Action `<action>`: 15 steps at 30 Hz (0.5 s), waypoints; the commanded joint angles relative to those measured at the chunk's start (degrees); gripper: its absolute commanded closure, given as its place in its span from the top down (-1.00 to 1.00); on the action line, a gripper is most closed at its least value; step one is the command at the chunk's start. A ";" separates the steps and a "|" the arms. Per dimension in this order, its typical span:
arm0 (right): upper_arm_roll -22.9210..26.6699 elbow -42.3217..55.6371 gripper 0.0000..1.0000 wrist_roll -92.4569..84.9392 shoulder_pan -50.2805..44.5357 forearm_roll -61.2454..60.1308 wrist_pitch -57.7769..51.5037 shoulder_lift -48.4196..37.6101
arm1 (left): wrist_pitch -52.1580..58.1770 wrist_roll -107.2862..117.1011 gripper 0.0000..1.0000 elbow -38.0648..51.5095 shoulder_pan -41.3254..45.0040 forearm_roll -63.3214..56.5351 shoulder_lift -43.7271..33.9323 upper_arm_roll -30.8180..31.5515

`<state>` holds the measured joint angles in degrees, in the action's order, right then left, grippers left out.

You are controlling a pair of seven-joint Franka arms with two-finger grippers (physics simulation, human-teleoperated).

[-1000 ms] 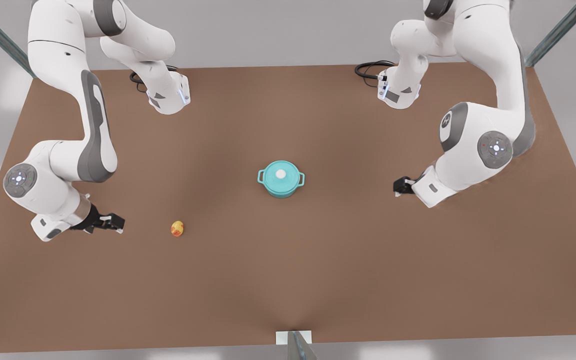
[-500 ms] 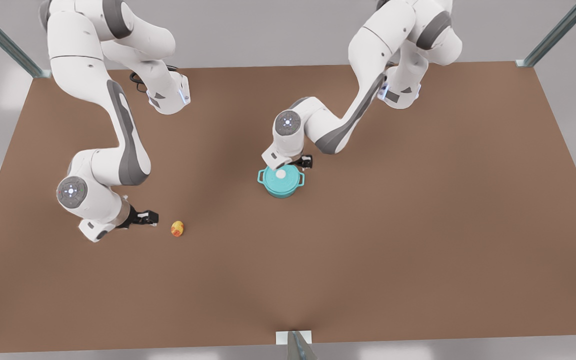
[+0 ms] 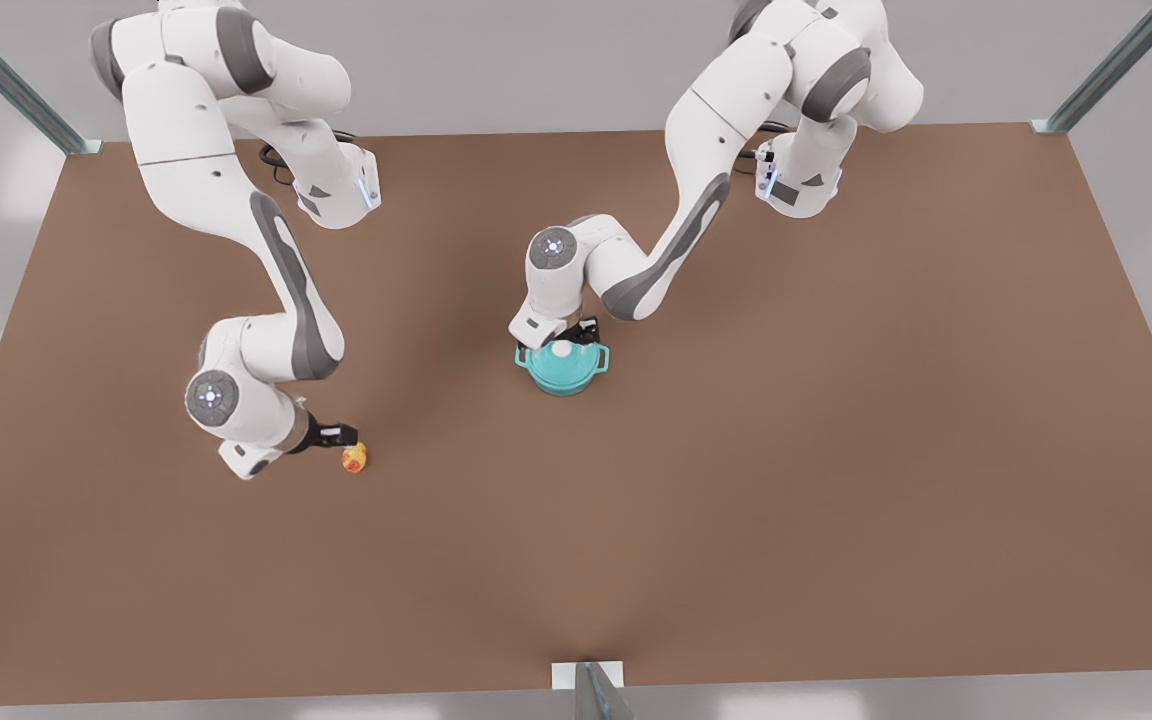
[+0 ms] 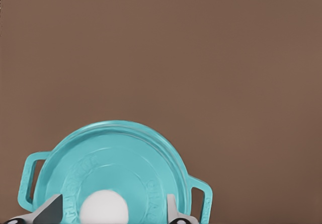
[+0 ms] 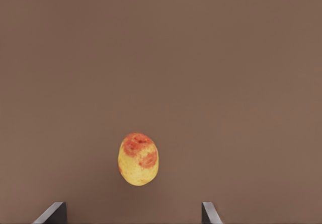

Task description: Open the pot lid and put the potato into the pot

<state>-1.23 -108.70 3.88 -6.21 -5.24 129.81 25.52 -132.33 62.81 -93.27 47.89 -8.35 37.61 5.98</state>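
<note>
Teal pot (image 3: 563,372): we see it mid-counter (image 3: 836,450), pot lid (image 3: 563,355) on top, closed.
Lid knob (image 4: 104,207): white, sitting between the left gripper (image 3: 576,338) fingers (image 4: 50,211), which are spread apart on either side of it.
Potato (image 3: 354,458): on the counter toward the front view's left.
Right gripper (image 3: 341,440): just beside the potato, fingers (image 5: 53,213) wide apart, nothing grabbed.

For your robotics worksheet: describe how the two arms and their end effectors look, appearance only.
Both arms are glossy white with grey panels and round grey joint caps bearing small lit dots. Black cables coil at each base. The left end effector and right end effector are black with two fingers, whose tips look grey in the wrist views.
</note>
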 commanded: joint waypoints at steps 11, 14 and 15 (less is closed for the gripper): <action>-0.09 -1.07 1.00 9.74 -1.52 -0.21 14.42 5.69 | 1.63 17.00 -0.25 -0.34 0.63 -2.28 -0.43 -0.17; -0.09 -1.07 1.00 9.74 -1.52 -0.12 15.74 6.56 | 4.18 16.73 -0.29 1.15 0.19 -4.13 -0.87 -0.26; -0.09 -1.42 1.00 9.74 -1.61 -0.12 15.74 6.57 | 5.94 15.51 -0.28 3.70 -0.07 -4.21 -0.87 -2.37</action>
<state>-1.32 -110.03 9.64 -7.81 -5.29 142.38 32.05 -129.88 72.41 -90.45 47.98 -11.53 36.89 4.14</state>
